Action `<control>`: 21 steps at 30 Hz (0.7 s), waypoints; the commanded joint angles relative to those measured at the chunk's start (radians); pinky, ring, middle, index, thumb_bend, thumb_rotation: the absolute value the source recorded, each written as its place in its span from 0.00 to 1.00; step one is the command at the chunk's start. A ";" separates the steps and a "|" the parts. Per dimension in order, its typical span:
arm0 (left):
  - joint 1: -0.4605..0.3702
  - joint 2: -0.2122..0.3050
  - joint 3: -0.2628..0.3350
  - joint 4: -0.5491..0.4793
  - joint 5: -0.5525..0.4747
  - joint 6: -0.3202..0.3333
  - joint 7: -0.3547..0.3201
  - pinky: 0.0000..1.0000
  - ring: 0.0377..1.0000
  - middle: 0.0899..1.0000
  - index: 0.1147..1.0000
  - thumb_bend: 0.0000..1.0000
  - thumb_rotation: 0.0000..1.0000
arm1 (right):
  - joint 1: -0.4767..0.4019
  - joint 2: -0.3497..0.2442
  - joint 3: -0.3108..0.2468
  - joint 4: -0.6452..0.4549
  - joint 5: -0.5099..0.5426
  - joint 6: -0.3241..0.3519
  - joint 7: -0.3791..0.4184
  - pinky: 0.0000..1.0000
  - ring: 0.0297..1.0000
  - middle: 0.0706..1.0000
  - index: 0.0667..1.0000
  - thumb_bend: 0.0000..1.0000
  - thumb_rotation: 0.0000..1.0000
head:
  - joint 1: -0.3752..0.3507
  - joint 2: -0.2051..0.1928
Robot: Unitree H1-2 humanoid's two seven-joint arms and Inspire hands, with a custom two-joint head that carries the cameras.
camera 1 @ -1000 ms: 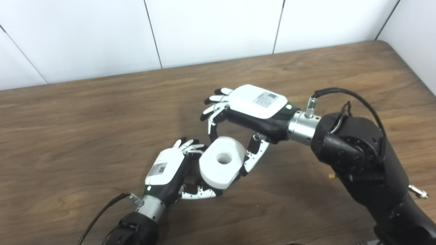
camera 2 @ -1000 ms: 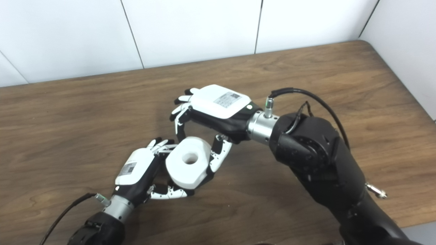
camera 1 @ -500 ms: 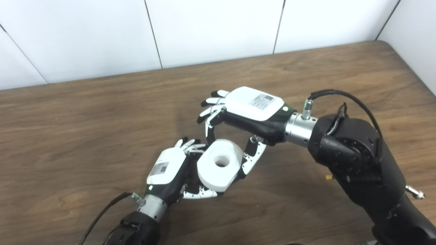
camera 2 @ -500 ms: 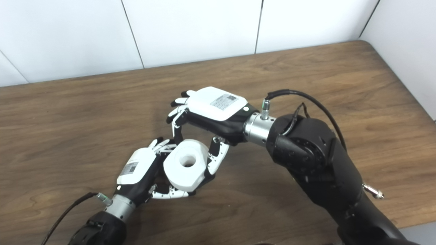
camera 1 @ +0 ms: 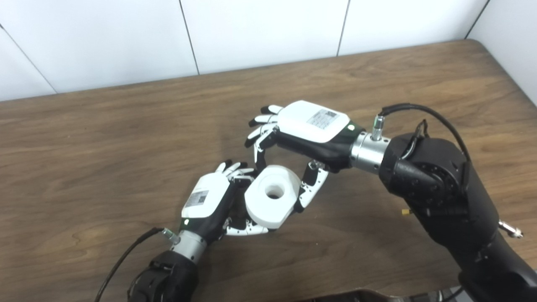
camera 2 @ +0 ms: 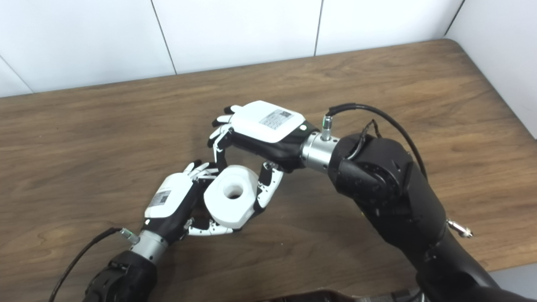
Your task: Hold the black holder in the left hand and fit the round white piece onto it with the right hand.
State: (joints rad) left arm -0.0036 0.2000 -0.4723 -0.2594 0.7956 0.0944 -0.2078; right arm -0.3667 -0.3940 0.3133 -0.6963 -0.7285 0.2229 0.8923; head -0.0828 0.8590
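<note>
The round white piece (camera 1: 272, 198), a thick disc with a centre hole facing up, sits between both hands near the table's middle. My right hand (camera 1: 308, 128) arches over it from the right, fingers on its far left rim and thumb on its right side, shut on it. My left hand (camera 1: 208, 201) comes from below left, curled against the disc's left and underside. The black holder (camera 1: 240, 204) shows only as a dark sliver between the left palm and the disc. The rest is hidden, so how the two parts meet cannot be told.
The brown wooden table (camera 1: 105, 138) reaches back to a white panelled wall (camera 1: 260, 29); its right edge (camera 1: 514, 82) runs close to my bulky black right forearm (camera 1: 440, 188). A black cable (camera 1: 126, 258) trails from the left wrist.
The whole picture has shifted slightly, so the camera moved. The right hand has brought the white piece a little closer against the left hand. Both grips look the same.
</note>
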 commanded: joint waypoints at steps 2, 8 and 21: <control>0.010 0.007 -0.020 0.012 0.005 0.022 -0.063 1.00 0.91 0.79 0.42 0.52 0.06 | -0.017 0.001 -0.020 -0.010 -0.003 -0.025 -0.048 1.00 0.93 0.80 0.45 0.53 0.14 | -0.001 0.001; 0.012 0.011 -0.018 0.019 -0.003 0.006 -0.050 1.00 0.91 0.78 0.42 0.52 0.06 | -0.012 -0.002 -0.019 -0.010 -0.008 -0.028 -0.056 1.00 0.93 0.80 0.45 0.52 0.14 | -0.006 0.000; 0.011 0.011 -0.018 0.019 -0.004 0.003 -0.047 1.00 0.90 0.78 0.42 0.52 0.06 | -0.017 -0.008 -0.019 -0.001 -0.013 -0.034 -0.058 1.00 0.93 0.80 0.45 0.52 0.14 | -0.006 0.002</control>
State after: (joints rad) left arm -0.0059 0.2021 -0.4719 -0.2593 0.7910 0.0918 -0.2084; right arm -0.3616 -0.3962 0.3115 -0.6870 -0.7350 0.2070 0.8633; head -0.0890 0.8606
